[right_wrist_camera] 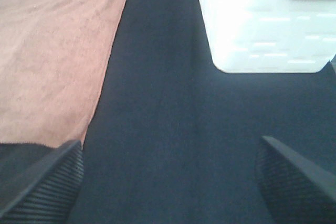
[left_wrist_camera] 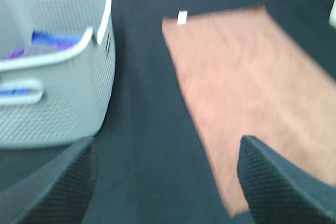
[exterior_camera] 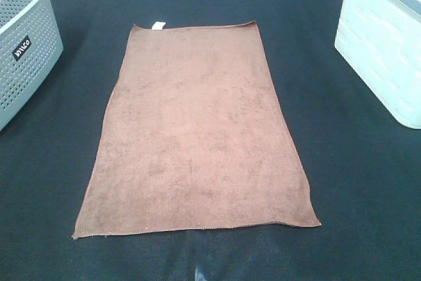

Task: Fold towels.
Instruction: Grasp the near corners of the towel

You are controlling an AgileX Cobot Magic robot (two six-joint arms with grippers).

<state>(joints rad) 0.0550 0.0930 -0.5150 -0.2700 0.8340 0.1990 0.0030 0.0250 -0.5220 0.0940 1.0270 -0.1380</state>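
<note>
A reddish-brown towel (exterior_camera: pixel 197 133) lies spread flat and unfolded in the middle of the black table, its small white tag (exterior_camera: pixel 157 25) on the far short edge. Neither arm shows in the high view. The left wrist view shows the towel (left_wrist_camera: pixel 252 87) with its tag (left_wrist_camera: pixel 182 17), blurred. My left gripper (left_wrist_camera: pixel 168 182) is open above the black cloth near the towel's near left corner, holding nothing. In the right wrist view the towel (right_wrist_camera: pixel 52 51) lies to one side. My right gripper (right_wrist_camera: pixel 168 182) is open over bare black cloth beside the towel's right edge.
A grey perforated basket (exterior_camera: pixel 26 44) stands at the far left; the left wrist view shows the basket (left_wrist_camera: pixel 79 98) with purple and blue cloth inside. A white bin (exterior_camera: pixel 385 51) stands at the far right, and the bin (right_wrist_camera: pixel 262 30) is close ahead of my right gripper.
</note>
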